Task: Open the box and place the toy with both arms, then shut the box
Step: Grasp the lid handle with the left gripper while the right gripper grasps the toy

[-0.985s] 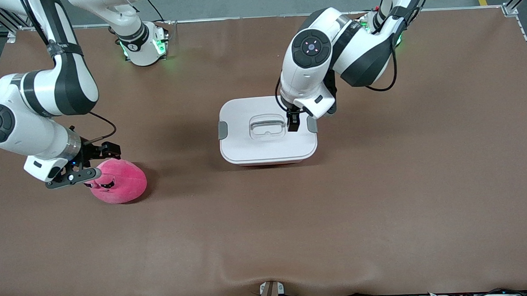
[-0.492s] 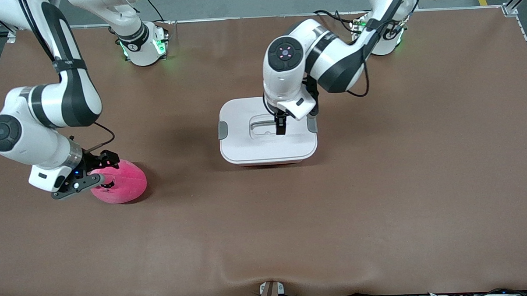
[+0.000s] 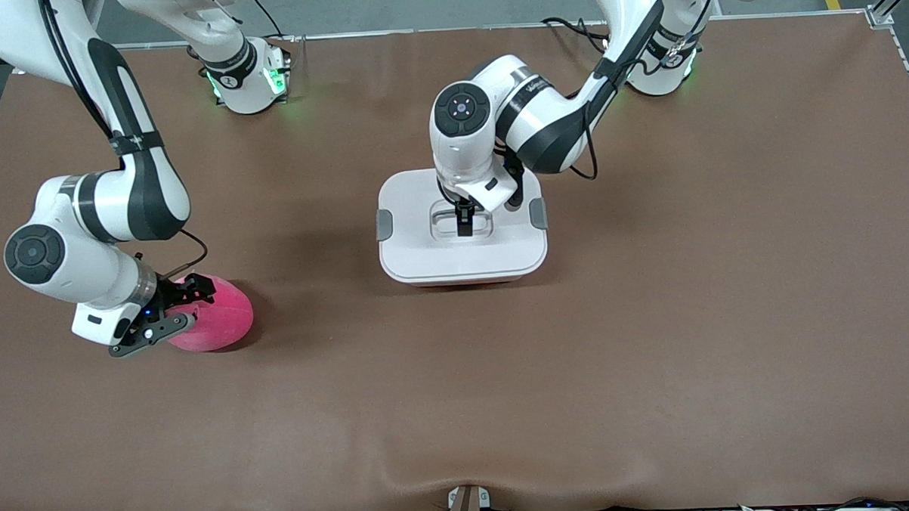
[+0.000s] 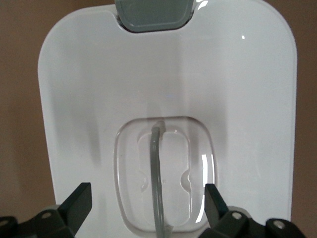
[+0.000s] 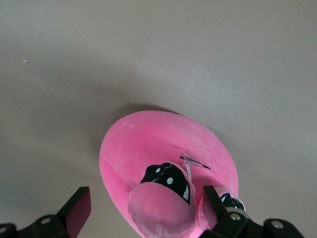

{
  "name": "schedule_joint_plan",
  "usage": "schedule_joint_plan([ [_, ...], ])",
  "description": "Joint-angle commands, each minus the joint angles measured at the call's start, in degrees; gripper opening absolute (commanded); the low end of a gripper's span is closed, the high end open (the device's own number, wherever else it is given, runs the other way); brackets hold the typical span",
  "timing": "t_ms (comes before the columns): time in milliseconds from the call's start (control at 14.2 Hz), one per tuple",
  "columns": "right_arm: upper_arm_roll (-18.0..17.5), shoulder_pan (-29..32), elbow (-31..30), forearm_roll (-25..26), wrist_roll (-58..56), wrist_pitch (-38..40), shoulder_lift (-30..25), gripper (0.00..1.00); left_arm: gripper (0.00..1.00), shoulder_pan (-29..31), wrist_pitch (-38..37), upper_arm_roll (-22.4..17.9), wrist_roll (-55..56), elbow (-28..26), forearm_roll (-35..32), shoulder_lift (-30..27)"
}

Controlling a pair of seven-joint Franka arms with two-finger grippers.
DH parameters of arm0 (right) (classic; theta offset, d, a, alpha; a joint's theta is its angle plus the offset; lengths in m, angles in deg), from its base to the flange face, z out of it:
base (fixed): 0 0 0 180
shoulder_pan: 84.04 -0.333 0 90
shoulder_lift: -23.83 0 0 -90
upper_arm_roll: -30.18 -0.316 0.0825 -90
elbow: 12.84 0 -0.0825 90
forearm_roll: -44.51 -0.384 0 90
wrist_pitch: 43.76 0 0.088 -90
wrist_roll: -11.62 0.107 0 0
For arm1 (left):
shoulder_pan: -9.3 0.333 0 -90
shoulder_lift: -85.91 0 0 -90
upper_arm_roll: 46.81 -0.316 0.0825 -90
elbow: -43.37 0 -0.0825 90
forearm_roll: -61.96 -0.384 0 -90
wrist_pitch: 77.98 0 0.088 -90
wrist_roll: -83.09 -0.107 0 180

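The left tool (image 3: pixel 463 223), fingers spread, hangs over the recessed handle (image 4: pixel 157 183) at the centre of the box (image 3: pixel 424 256) lid, apparently lined up to straddle it and lift. The box sits mid-worktop (image 3: pixel 653 316), both grey clips (image 3: pixel 384 225) at its ends. At about eight o'clock from it, the right tool (image 3: pixel 170 307), also spread, brackets the toy (image 3: pixel 222 320) for a pinch.
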Motion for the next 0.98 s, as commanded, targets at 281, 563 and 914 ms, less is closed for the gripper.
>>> schedule_joint_plan([
  [281, -0.6, 1.9, -0.6, 1.2, -0.4, 0.6, 0.6, 0.09, 0.61, -0.5, 3.7, 0.0, 0.9, -2.8, -3.0, -0.6],
  [563, -0.6, 1.9, -0.4, 1.2, -0.5, 2.0, 0.4, 0.0, 0.3, -0.4, 3.7, 0.0, 1.0, -3.5, -3.2, -1.1],
  [914, -0.5, 2.5, 1.1, 1.1, -2.2, 5.6, 0.1, 0.0, 0.23, 0.0, 3.7, 0.0, 2.3, -3.3, -3.2, -1.5],
])
